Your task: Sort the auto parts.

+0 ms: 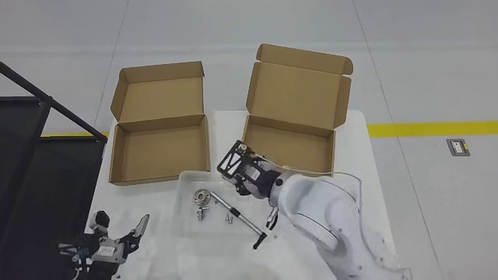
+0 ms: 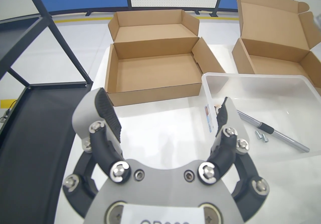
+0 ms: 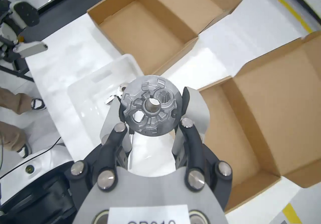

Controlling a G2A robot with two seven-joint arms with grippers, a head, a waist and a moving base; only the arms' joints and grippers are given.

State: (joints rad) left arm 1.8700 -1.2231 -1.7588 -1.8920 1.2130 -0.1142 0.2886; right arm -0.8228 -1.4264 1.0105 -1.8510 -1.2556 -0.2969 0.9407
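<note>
My right gripper (image 3: pixel 151 107) is shut on a grey metal disc (image 3: pixel 150 105) with a centre hole and raised ribs. In the top view this gripper (image 1: pixel 240 165) hangs over the far edge of the clear plastic bin (image 1: pixel 187 179), just in front of the right cardboard box (image 1: pixel 292 152). Inside the bin lie a metal rod with a black grip (image 1: pixel 240 219), a small round metal part (image 1: pixel 202 197) and small bolts (image 2: pixel 260 136). At the table's near left corner my left gripper (image 2: pixel 163 109) stands open with nothing in it, short of the bin and the left cardboard box (image 2: pixel 153 72).
Both cardboard boxes (image 1: pixel 159 152) stand open at the far side of the white table (image 1: pixel 354 163), lids folded back, nothing inside. A black metal rack (image 1: pixel 47 171) stands along the table's left side.
</note>
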